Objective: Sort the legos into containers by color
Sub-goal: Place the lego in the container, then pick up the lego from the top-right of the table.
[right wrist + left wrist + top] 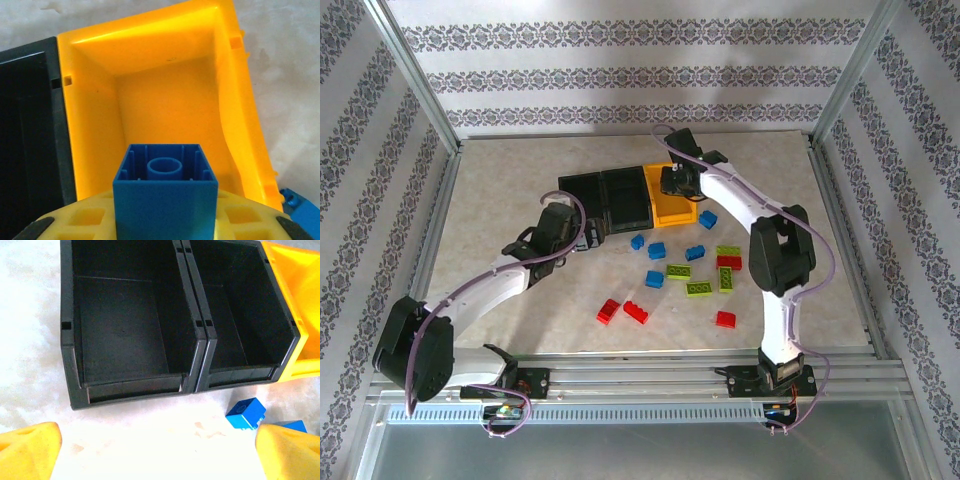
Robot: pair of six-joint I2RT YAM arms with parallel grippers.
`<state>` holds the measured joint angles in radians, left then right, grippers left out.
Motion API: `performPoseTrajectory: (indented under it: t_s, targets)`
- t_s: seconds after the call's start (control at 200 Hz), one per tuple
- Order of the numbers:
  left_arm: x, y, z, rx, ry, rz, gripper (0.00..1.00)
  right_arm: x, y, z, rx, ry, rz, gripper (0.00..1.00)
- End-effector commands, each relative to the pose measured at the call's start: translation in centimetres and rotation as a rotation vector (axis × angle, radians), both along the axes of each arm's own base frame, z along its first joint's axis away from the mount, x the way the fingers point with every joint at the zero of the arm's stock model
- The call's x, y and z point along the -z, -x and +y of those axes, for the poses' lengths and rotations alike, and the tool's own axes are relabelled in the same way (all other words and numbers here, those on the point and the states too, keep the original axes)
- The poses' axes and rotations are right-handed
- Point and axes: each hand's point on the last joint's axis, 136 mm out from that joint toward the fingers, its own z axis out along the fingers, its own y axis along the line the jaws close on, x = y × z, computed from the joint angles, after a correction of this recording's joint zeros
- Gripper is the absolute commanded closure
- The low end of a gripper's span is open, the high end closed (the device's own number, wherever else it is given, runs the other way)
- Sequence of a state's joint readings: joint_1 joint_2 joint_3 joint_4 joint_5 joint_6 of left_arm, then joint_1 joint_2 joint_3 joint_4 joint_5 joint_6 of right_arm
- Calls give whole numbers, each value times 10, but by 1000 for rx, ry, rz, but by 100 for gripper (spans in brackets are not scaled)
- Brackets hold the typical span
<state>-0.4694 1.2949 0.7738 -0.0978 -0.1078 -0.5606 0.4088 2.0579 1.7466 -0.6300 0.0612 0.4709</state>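
Over the yellow bin (pixel 90 125), the right gripper (pixel 672 183) pinches a blue brick (pixel 165 200). Let go only when it hangs well inside the walls. Meanwhile the left gripper (pixel 157 457) is spread wide by the black bins (pixel 195 335).

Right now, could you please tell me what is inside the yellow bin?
In the yellow bin, the floor that shows holds no bricks. The blue brick, shut in the jaws of the right gripper, hangs over its near end and hides the floor there.
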Motion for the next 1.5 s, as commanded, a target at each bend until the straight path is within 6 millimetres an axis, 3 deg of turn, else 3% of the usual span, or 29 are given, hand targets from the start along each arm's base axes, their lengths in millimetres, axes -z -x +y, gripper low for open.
performPoseTrajectory:
  t_s: [0.0,0.23,0.475,0.954,1.229,1.354,1.494]
  targets:
    - [-2,5,2,-13,32,-4,0,10,0,-1,-10,54,38,67]
    - [3,8,2,-7,30,7,0,32,0,-2,-7,80,78,60]
    - [6,8,1,-1,24,16,0,34,4,-5,-2,90,81,50]
    - [10,14,-14,102,41,42,0,-9,15,-5,-5,53,2,48]
    - [21,22,-21,146,49,99,0,-36,46,-35,45,89,-58,46]
    - [27,26,-19,147,40,118,0,-32,67,-65,102,124,-45,44]
    - [30,28,-17,140,40,125,0,-10,89,-100,174,113,28,44]
